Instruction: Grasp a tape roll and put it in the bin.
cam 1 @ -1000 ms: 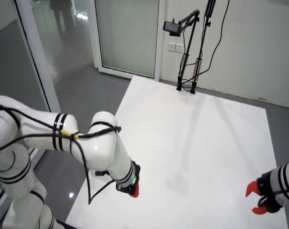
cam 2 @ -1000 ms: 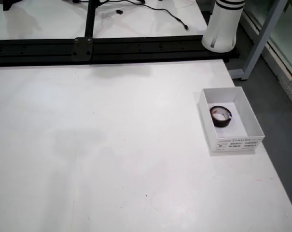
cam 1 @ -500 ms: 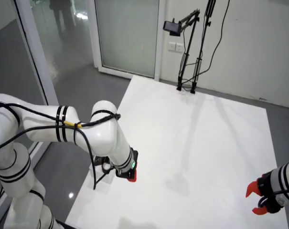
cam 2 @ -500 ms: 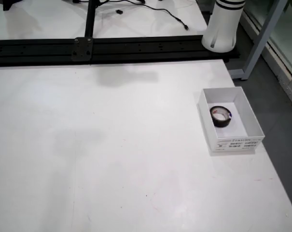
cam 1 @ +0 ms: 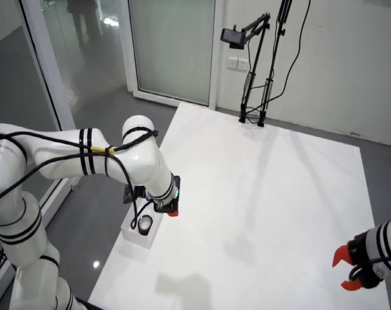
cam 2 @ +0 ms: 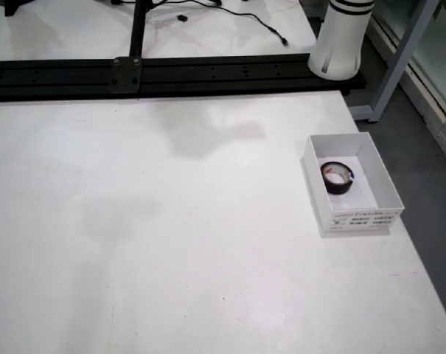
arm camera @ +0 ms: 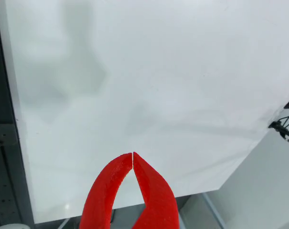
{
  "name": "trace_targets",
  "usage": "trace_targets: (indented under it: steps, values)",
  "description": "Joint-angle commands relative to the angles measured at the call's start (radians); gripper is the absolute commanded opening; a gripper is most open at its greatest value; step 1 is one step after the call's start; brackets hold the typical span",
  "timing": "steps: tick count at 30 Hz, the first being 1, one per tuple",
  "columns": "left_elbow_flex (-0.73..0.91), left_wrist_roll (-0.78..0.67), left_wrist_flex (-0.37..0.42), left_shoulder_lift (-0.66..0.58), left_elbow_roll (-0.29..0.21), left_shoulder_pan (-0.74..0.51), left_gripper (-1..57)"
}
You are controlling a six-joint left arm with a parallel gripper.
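Observation:
A black tape roll point(cam 2: 338, 178) lies flat inside the white bin point(cam 2: 360, 218) near the table's right edge in the view from above; no gripper shows there. In the room view the same tape roll point(cam 1: 145, 224) sits in the bin point(cam 1: 132, 234) at the table's near-left edge. My red gripper point(cam 1: 172, 211) hangs just above and to the right of the bin there. In the view that rides on the gripper, my gripper point(arm camera: 133, 154) is shut with its tips touching and nothing between them, over bare white table point(arm camera: 149, 71).
A second arm's red gripper point(cam 1: 348, 271) rests still at the lower right of the room view. A camera stand point(cam 1: 253, 71) stands at the table's far end. A black rail point(cam 2: 171, 72) and my arm's base point(cam 2: 343, 37) border the table in the view from above.
My arm has swung up and back from the table's near-left edge, uncovering the bin and tape roll in the room view. Its shadow slid right in the view from above.

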Motion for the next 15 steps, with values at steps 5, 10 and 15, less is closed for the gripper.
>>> trace_targets:
  steps: [5,10,15]
  values:
    - [0.0,0.0,0.002,0.004,0.021,-0.149,-0.4]
    - [0.0,0.0,0.002,0.004,0.02,-0.2,-0.4]
    - [0.0,0.0,0.002,0.004,0.018,-0.201,-0.4]
